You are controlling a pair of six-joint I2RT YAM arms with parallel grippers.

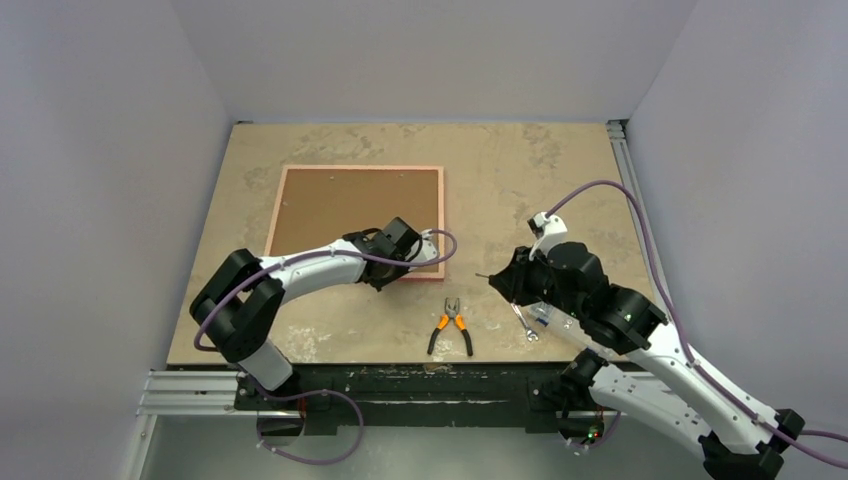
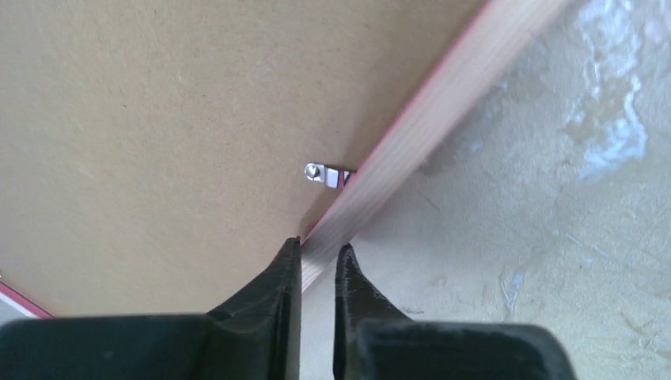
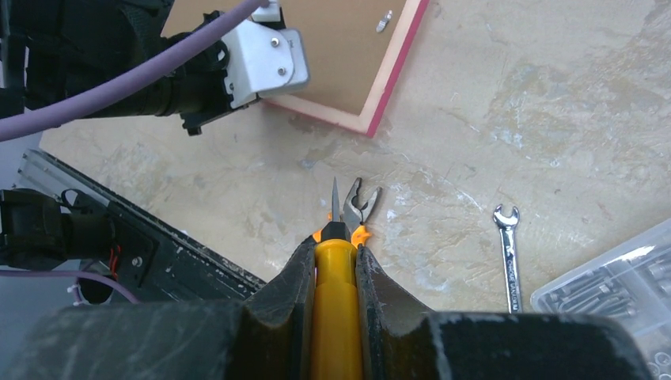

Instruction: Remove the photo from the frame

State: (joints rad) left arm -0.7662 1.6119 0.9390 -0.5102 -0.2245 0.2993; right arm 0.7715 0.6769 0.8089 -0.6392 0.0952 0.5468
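1. The left jaws are pinched on the pale rim of the frame by its near right corner. One finger is on the brown backing board side and the other is outside the rim. A firm pinch here should stop the frame sliding on the bench.
2. The right jaws are clamped on a yellow screwdriver. Its blade points left toward the frame, beyond and to the right of the pliers, still well apart from the frame.
3. Just beyond the left fingers, a small metal tab bridges the rim and the board. I judge this to be the target: bring the blade to its free end and turn or bend it off the board.
4. The photo is not visible and is presumably face down under the board. Work the blade shallow and flat so it does not gouge through.
5. Push toward the pinched rim, not away from it.
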